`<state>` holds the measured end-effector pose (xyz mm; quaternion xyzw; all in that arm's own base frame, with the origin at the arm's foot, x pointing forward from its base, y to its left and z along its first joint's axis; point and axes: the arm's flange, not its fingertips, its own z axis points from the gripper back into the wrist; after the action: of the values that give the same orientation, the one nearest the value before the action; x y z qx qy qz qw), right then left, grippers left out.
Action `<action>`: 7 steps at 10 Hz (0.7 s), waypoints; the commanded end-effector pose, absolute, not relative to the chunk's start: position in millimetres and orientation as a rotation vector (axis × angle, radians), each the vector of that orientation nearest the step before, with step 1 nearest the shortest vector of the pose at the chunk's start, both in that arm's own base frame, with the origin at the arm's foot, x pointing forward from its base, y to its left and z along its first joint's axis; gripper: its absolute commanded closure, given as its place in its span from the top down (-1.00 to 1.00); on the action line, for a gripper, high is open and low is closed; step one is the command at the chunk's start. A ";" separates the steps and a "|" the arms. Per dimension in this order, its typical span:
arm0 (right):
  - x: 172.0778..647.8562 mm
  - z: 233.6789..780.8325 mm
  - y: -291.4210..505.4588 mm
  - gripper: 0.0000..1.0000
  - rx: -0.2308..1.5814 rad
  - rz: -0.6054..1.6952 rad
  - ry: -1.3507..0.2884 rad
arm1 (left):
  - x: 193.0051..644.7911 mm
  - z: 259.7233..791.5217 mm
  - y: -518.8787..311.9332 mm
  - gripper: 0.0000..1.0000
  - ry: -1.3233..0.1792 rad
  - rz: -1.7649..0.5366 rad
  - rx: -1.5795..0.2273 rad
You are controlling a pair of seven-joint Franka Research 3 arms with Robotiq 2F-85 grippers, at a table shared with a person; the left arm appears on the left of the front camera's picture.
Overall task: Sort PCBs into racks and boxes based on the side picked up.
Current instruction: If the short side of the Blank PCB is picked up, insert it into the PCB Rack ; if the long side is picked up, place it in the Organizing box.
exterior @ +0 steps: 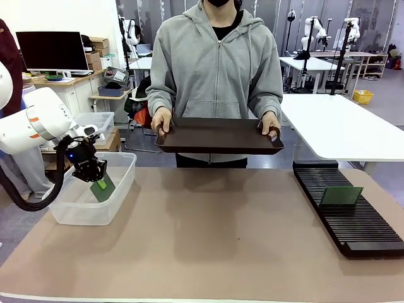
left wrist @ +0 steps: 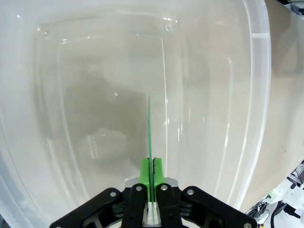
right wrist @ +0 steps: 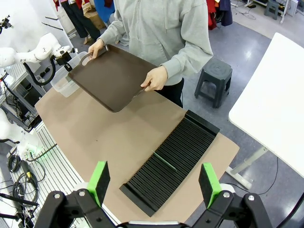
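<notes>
My left gripper (exterior: 98,183) hangs inside the clear tub (exterior: 120,199) at the table's left, shut on a green PCB (exterior: 103,187). In the left wrist view that PCB (left wrist: 149,137) shows edge-on between the green pads (left wrist: 158,169), above the tub's floor (left wrist: 104,95). A second PCB (exterior: 341,196) stands upright in a slot of the long black rack (exterior: 366,230) at the right; from the right wrist it is a thin green line (right wrist: 165,161) across the rack (right wrist: 180,152). My right gripper (right wrist: 155,183) hovers high above the table, open, its fingers far apart with nothing between them.
A person at the far side holds a dark brown tray (exterior: 218,136) with both hands, above the table's far edge. The tan tabletop (exterior: 214,240) lies bare between tub and rack. A white table (exterior: 341,123) stands behind at the right.
</notes>
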<state>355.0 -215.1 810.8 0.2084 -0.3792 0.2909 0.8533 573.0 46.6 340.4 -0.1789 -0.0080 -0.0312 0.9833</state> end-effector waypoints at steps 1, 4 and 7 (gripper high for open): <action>353.5 810.6 -214.1 1.00 0.453 0.615 -0.799 | 576.8 341.0 48.6 -0.55 0.007 -0.060 -0.326; 353.5 810.6 -214.1 1.00 0.453 0.615 -0.799 | 578.8 355.4 55.6 0.14 -0.028 -0.052 -0.299; 353.5 810.6 -214.1 1.00 0.453 0.615 -0.799 | 579.0 375.2 63.1 0.65 -0.087 -0.036 -0.244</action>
<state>355.0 -215.1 810.8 0.2084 -0.3792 0.2909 0.8533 582.8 61.6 371.4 -0.1455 -0.0380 -0.0274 0.9883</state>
